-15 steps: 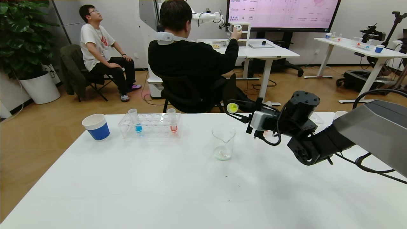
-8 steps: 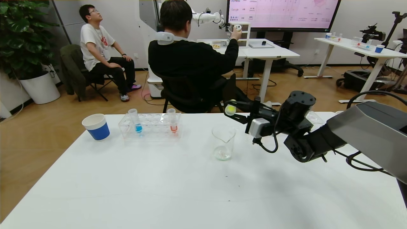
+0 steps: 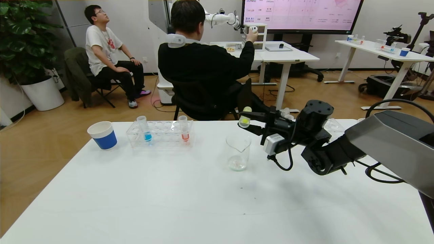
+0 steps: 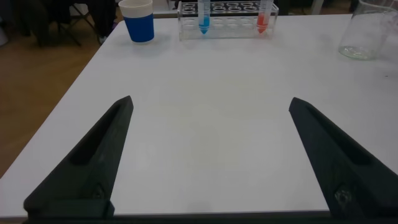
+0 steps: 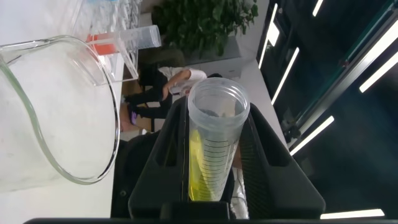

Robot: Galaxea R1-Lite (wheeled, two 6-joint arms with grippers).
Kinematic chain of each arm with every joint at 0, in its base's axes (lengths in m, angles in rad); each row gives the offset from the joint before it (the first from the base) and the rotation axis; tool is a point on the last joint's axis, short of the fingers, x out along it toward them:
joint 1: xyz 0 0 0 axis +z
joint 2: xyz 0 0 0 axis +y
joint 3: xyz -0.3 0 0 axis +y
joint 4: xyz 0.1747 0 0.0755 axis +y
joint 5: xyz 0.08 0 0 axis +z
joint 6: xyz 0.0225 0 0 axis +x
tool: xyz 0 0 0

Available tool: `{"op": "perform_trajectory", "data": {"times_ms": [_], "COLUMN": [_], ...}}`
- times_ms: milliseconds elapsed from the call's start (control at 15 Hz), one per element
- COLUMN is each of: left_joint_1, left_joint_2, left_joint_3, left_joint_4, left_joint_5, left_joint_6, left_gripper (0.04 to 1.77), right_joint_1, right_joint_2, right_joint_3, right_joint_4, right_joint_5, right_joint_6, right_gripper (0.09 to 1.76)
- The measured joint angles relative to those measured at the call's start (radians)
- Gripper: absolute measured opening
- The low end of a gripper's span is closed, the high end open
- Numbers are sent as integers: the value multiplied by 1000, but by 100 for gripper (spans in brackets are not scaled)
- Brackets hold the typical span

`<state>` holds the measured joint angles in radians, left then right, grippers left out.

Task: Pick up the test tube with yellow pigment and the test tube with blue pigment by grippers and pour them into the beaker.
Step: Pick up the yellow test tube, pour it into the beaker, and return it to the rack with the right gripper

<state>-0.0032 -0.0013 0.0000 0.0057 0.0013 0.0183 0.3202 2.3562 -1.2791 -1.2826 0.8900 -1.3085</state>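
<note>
My right gripper (image 3: 249,122) is shut on the test tube with yellow pigment (image 3: 244,118) and holds it tilted, just above and behind the rim of the beaker (image 3: 238,151). In the right wrist view the tube (image 5: 214,149) lies between the fingers, with the beaker rim (image 5: 93,124) beside it. The test tube with blue pigment (image 3: 145,129) stands upright in the clear rack (image 3: 159,135), also seen in the left wrist view (image 4: 203,15). My left gripper (image 4: 211,158) is open and empty above the near table, out of the head view.
A tube with orange-red liquid (image 3: 184,128) stands in the same rack. A blue-and-white paper cup (image 3: 102,135) stands left of the rack. Clear items lie behind my right arm (image 3: 334,125). A seated person is just beyond the table's far edge.
My right gripper has rotated at the wrist and moved slightly left and down, tilting the yellow tube farther over toward the beaker. The left side is unchanged.
</note>
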Motion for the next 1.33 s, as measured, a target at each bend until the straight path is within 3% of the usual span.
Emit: {"op": "perform_trajectory", "data": {"times_ms": [1333], "left_joint_1": [0], "left_joint_2": [0], "left_joint_3": [0], "left_joint_4": [0], "left_joint_5": [0], "left_joint_6": [0], "left_gripper": [175], "right_joint_1": [-17], "right_joint_2": [5], "right_joint_3": [-10], "right_joint_4": [1], "right_joint_5": [-24], "right_joint_6": [-200], "right_gripper": [49]}}
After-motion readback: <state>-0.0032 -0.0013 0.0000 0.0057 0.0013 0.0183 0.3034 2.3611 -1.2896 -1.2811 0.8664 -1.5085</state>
